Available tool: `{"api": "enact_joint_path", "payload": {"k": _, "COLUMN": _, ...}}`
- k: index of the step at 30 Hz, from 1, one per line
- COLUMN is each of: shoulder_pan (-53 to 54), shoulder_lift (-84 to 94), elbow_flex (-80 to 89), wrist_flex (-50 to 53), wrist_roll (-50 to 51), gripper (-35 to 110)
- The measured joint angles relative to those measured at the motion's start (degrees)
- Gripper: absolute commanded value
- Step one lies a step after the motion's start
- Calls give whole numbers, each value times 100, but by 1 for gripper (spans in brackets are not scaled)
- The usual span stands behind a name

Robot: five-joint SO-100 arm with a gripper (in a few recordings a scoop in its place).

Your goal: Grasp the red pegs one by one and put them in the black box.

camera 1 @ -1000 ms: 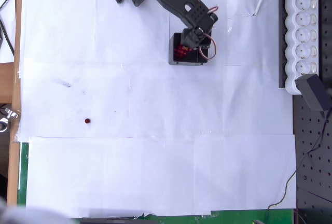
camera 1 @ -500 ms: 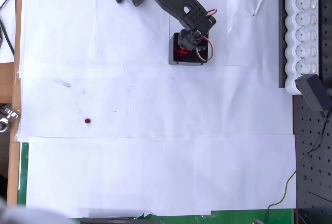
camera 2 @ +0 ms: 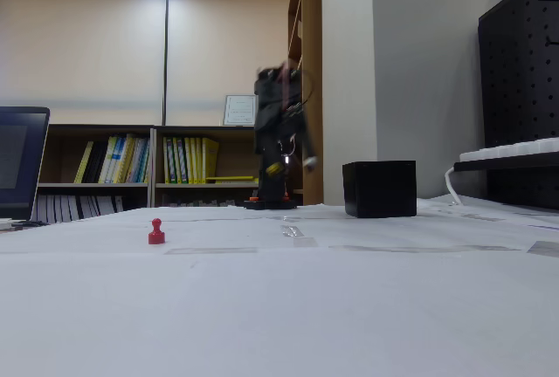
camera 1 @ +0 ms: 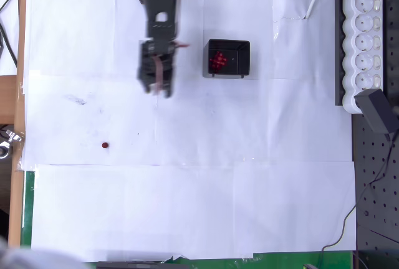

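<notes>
**Mia:** From the overhead view, where is the black robot arm's pincer (camera 1: 156, 88)?

**Ben:** It hangs over the white paper-covered tabletop (camera 1: 249, 188), pointing down the picture. It looks blurry, so I cannot tell if the pincer is released or clenched. I see nothing red in it.

**Mia:** And the small square black plastic box (camera 1: 244, 58)?

**Ben:** It sits to the right of the pincer, a little apart. A bunch of tiny dark-red round pegs (camera 1: 217, 61) lies inside it, on its left side.

**Mia:** Is any peg left out?

**Ben:** Yes, one lone red peg (camera 1: 105, 146). It sits lower in the picture than the pincer and to its left, well apart from it. A long white power strip (camera 1: 365, 32) lies far off to the right of the pincer, past the box.

**Mia:** Now the fixed view from low down?

**Ben:** The arm is blurry here too, with the pincer (camera 2: 288, 163) raised off the tabletop (camera 2: 349, 307). The box (camera 2: 379, 188) stands to its right. The lone peg (camera 2: 156, 232) stands upright, left of the pincer and closer to the camera.

**Mia:** So what step is this?

**Ben:** I think the arm is going for the last peg. Next the pincer should get right above that peg, open wide, come down around it and squeeze gently. The peg is tiny, so the aim must be good.
</notes>
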Motion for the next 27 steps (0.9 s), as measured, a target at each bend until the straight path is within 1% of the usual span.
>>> {"api": "enact_joint_path", "payload": {"k": 2, "shoulder_pan": 343, "shoulder_lift": 492, "elbow_flex": 0, "wrist_flex": -773, "wrist_roll": 193, "gripper": 19}}
{"api": "enact_joint_path", "payload": {"k": 4, "shoulder_pan": 606, "shoulder_lift": 1011, "elbow_flex": 62, "wrist_flex": -1310, "wrist_roll": 334, "gripper": 19}}
{"api": "enact_joint_path", "payload": {"k": 8, "shoulder_pan": 800, "shoulder_lift": 1978, "elbow_flex": 562, "wrist_flex": -2048, "wrist_roll": 422, "gripper": 19}}
{"api": "enact_joint_path", "payload": {"k": 13, "shoulder_pan": 940, "shoulder_lift": 2733, "elbow_flex": 1160, "wrist_flex": -2769, "wrist_roll": 510, "gripper": 19}}
{"api": "enact_joint_path", "payload": {"k": 27, "shoulder_pan": 835, "shoulder_lift": 3876, "elbow_flex": 2074, "wrist_flex": -3885, "wrist_roll": 624, "gripper": 19}}
